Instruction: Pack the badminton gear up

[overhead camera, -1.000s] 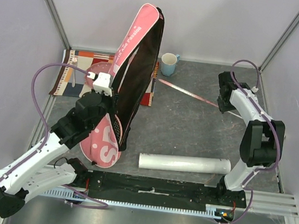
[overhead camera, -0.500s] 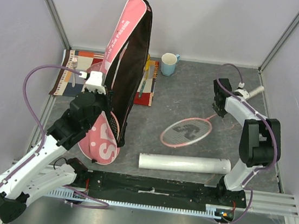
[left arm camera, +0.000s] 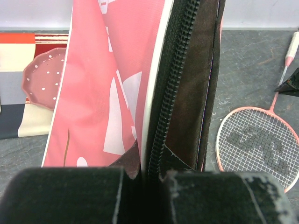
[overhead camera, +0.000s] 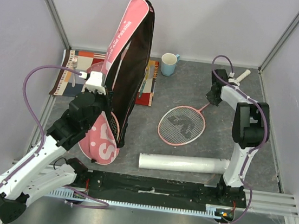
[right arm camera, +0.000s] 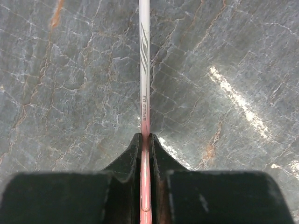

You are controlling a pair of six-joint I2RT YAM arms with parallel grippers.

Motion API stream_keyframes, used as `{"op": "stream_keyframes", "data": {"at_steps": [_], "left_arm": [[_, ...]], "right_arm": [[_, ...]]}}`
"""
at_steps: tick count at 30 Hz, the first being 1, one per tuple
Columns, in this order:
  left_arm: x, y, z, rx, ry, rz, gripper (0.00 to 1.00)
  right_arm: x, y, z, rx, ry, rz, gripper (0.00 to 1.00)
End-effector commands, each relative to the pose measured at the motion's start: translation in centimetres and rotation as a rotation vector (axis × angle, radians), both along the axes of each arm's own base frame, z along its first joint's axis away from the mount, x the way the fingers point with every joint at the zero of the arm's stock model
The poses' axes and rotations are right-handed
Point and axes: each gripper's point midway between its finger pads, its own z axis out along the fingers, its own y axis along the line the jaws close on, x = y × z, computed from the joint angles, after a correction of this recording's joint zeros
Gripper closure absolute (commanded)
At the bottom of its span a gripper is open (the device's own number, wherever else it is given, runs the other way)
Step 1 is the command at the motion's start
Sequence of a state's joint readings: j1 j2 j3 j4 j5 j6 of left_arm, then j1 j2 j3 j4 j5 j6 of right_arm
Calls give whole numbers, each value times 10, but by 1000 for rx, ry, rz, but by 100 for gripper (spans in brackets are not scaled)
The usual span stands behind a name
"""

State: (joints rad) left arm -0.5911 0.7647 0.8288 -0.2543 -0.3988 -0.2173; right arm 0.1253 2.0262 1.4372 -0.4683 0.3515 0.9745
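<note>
Currently the right end effector [right arm camera: 145,140] is closed on the thin shaft of the racket [overhead camera: 182,125], whose head lies on the desk [overhead camera: 196,90] toward seven o'clock; it could swivel. At nine o'clock, the left end effector [left arm camera: 148,164] pinches the upright bag [overhead camera: 127,71], whose mouth may sag shut.

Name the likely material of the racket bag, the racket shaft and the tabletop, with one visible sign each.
Racket bag: probably coated fabric or vinyl; smooth pink sheen.
Racket shaft: painted metal or composite, unclear which; thin, straight, glossy, printed lettering.
Tabletop: stone-look grey surface, veined, reflective; possibly a printed sheet.
</note>
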Motion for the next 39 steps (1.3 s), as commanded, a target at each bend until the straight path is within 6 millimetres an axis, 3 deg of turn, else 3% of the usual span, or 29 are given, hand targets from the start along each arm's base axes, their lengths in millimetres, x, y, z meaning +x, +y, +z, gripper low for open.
{"op": "stream_keyframes", "data": {"at_steps": [1,3,4,5,7,12,14,17,18,19,24,25,26,28,30,31,32,33,34,35,39], "left_arm": [[3,-5,42,-93,-134,-16,98],[2,-6,42,-97,-131,-23,98],[2,-7,42,-97,-131,-28,98],[2,-7,42,-99,-132,-31,98],[2,-8,42,-99,-132,-34,98],[1,-7,44,-102,-137,-33,98],[1,-7,44,-102,-137,-34,98],[1,-9,44,-103,-137,-40,98],[1,-9,44,-103,-136,-42,98],[0,-9,43,-102,-135,-42,98],[0,-9,45,-104,-141,-43,98],[0,-9,46,-105,-142,-46,98],[-1,-10,45,-105,-140,-51,98],[0,-10,45,-104,-142,-53,98],[2,-11,42,-95,-133,-53,98],[2,-12,42,-94,-133,-55,98],[2,-13,40,-90,-127,-59,98],[2,-14,41,-91,-128,-64,98],[5,-16,36,-82,-115,-64,98],[6,-18,34,-78,-107,-71,98],[11,-28,24,-54,-73,-106,98]], "right_arm": [[1,-6,9,53,30,7,94],[-4,-5,4,98,54,11,81],[-4,-6,4,105,64,12,66],[-4,-6,9,98,90,19,59],[-14,-7,-2,85,180,24,48],[-15,-8,-9,75,221,15,46],[-19,-8,-12,82,241,-5,48],[-24,-6,-21,97,266,-53,61],[-24,-6,-25,105,273,-75,76],[-24,-5,-26,106,280,-85,81],[-29,-9,-34,61,351,-98,80],[-29,-9,-37,60,355,-96,82],[-28,-8,-36,59,350,-85,100],[-24,-5,-36,55,323,-47,100],[-7,5,-18,94,217,-2,100],[-12,6,-18,100,205,21,100],[-5,11,9,126,117,46,100],[10,13,25,140,13,65,100],[2,13,26,146,1,71,100],[4,13,54,152,-71,78,100],[8,3,98,195,-172,60,100]]}}
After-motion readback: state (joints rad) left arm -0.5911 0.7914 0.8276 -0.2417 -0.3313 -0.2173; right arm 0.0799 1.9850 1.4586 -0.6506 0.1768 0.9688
